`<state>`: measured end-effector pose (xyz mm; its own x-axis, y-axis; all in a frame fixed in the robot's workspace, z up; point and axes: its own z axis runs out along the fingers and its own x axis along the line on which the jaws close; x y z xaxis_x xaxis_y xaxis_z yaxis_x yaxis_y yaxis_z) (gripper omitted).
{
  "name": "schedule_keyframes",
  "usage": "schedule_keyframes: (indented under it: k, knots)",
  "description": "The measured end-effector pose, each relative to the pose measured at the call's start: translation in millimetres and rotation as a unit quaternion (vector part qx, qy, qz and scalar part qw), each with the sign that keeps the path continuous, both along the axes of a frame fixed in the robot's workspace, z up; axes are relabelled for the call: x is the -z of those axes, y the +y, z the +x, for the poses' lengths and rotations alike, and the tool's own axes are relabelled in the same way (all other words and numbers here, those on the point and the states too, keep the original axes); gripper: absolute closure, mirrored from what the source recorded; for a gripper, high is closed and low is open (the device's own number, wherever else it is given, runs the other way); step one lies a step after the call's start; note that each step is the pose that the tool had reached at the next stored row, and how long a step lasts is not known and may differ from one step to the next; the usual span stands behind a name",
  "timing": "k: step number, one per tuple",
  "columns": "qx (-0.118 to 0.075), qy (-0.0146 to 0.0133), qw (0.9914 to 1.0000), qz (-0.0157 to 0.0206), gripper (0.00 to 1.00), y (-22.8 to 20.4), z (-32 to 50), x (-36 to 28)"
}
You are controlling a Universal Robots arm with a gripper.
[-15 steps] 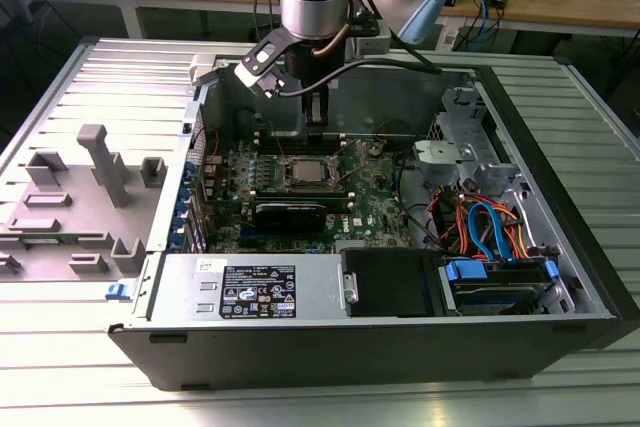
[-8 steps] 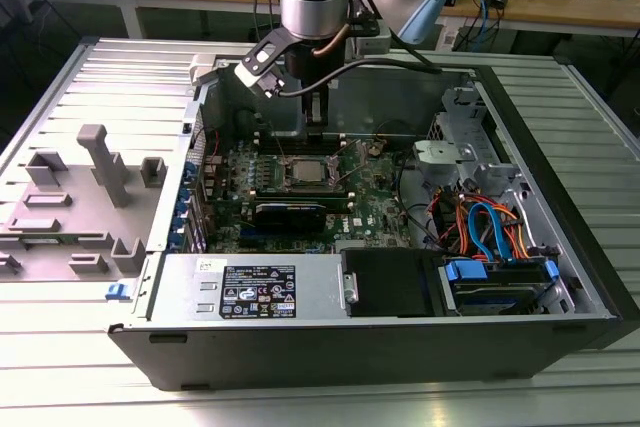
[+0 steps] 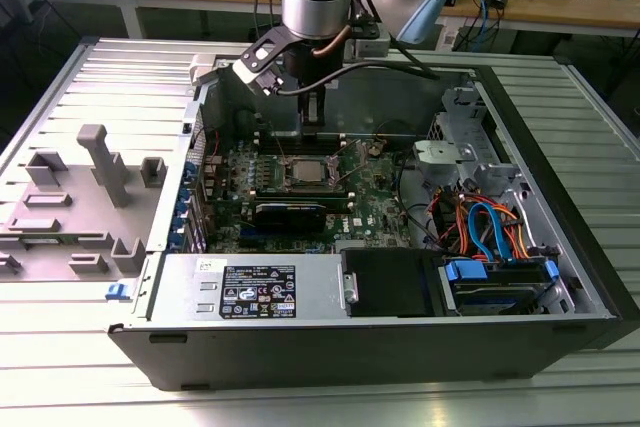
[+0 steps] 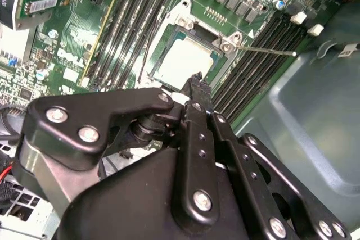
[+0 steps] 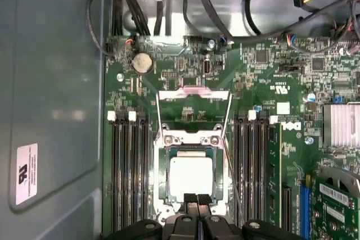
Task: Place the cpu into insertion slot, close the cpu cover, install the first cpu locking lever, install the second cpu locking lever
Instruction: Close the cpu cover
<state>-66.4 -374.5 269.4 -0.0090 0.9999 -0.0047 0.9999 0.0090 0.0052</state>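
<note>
The gripper (image 5: 197, 199), jaws closed on nothing, hovers over one edge of the cpu (image 5: 191, 175) seated in the insertion slot (image 5: 164, 173), with the open cpu cover (image 5: 194, 92) at the opposite edge.

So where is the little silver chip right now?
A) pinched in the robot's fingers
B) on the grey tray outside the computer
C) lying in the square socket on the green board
C: the cpu lies flat in the insertion slot, and the gripper close by it holds nothing.
</note>
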Motion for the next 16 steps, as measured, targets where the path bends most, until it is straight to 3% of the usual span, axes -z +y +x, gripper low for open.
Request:
schedule_keyframes:
  k: [10,16]
  knots:
    - [0.000,0.0026,1.00000,0.0001,0.89,0.0,0.1,0.1]
    - [0.000,0.0026,1.00000,0.0001,0.89,0.0,3.2,0.1]
